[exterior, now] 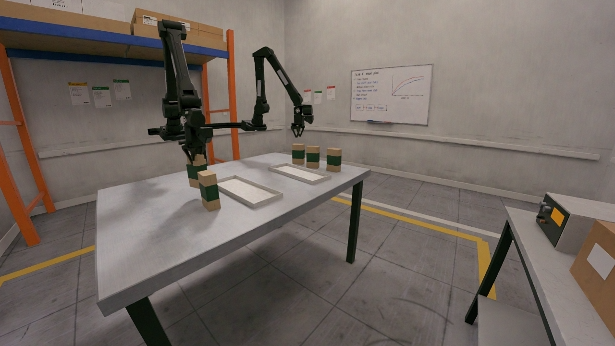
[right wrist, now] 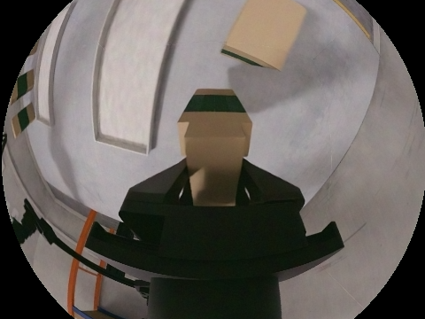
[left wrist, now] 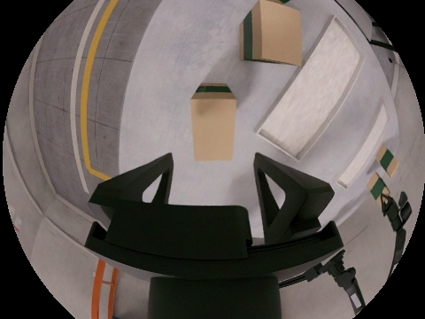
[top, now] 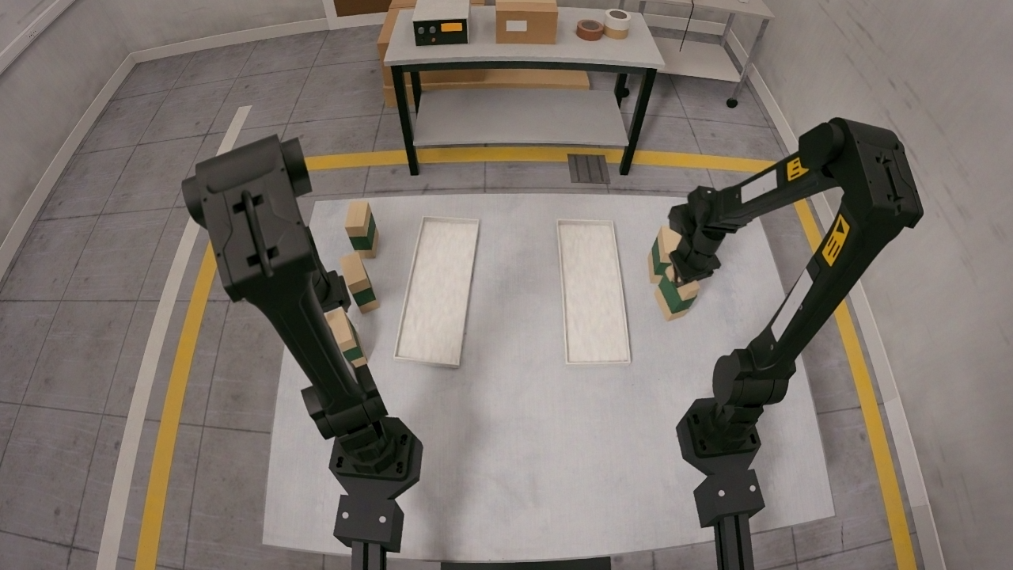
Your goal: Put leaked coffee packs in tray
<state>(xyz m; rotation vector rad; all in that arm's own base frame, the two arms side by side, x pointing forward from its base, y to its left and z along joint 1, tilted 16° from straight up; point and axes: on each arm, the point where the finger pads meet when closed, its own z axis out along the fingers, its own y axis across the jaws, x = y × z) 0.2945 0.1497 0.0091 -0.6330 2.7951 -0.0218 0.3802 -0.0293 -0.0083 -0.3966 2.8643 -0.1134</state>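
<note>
Pale grey, faintly mottled, the table (top: 510, 439) (exterior: 129, 249) (left wrist: 164, 71) (right wrist: 319, 106) carries two shallow whitish trays: a left tray (top: 438, 290) (exterior: 299, 174) (left wrist: 314, 89) (right wrist: 46, 80) and a right tray (top: 593, 290) (exterior: 249, 191) (left wrist: 365, 146) (right wrist: 133, 80). Both trays are bare.

Three tan packs with green bands stand outside the left tray. The left tool (top: 339, 298) (exterior: 297, 135) (left wrist: 213, 155) is released, its fingers spread above the nearest pack (top: 344, 336) (exterior: 298, 154) (left wrist: 213, 128). Beyond the right tray, the right tool (top: 677, 279) (exterior: 194, 156) (left wrist: 382, 193) (right wrist: 214, 161) grasps an upright pack (top: 675, 296) (exterior: 195, 171) (left wrist: 377, 188) (right wrist: 214, 104); another pack (top: 662, 251) (exterior: 209, 191) (left wrist: 387, 161) (right wrist: 267, 31) stands near it. I cannot tell which are soft.

Grey walls surround a tiled floor with yellow and white lines. An orange-and-blue rack (exterior: 232, 94) and a whiteboard (exterior: 391, 96) line the room; a black-legged bench (top: 524, 56) (exterior: 526, 240) holds an instrument (top: 441, 22) (exterior: 576, 223), a carton (top: 526, 20) (exterior: 599, 271) and tape rolls.
</note>
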